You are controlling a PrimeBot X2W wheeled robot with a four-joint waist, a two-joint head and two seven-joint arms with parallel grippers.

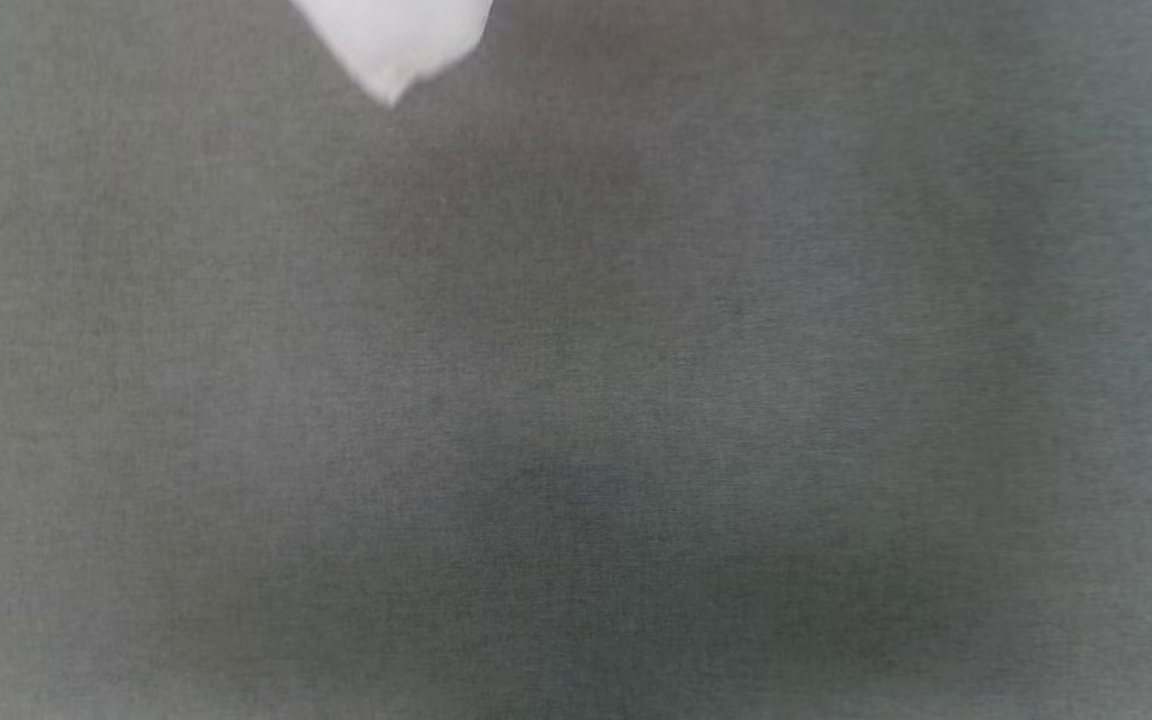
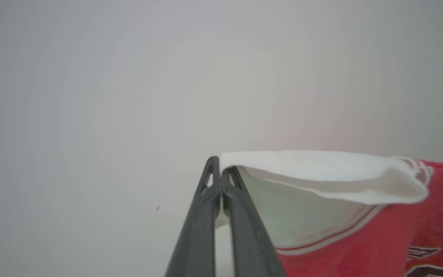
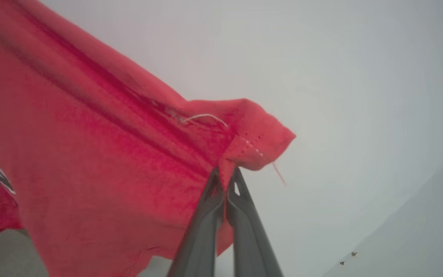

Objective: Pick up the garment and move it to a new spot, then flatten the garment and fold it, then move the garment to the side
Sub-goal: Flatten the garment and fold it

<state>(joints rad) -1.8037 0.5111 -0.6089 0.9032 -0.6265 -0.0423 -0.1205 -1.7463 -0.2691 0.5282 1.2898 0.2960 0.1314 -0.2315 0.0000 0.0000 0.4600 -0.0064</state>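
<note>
Plainly, the left tool point(image 2: 220, 167) is clamped on the garment point(image 2: 360, 246), its two dark fingers meeting at the tips with the edge of a white sleeve point(image 2: 321, 169) pinched between them. In the left wrist view the sleeve spreads away to the right of the tips as a curled, open fold. Below it runs the red-white striped trim point(image 2: 321, 238), then the red body, with a bit of black, white-outlined print point(image 2: 421, 252) at the lower right corner. A sliver of white cloth also shows lower down in the gap between the fingers. The right tool point(image 3: 226, 174) is likewise closed, gripping a red corner of the hem point(image 3: 260, 144) where a line of white stitches and a loose thread point(image 3: 202, 116) show. In the right wrist view the cloth runs from those tips up and to the left in long creases, with more print at the left edge, and the hem corner folds over just above and right of the tips. Both wrist views have a plain pale background behind the garment. The blurred head view looks on a grey surface point(image 1: 576, 400), with a white point of cloth point(image 1: 391, 45) reaching in at the far edge, left of centre.
</note>
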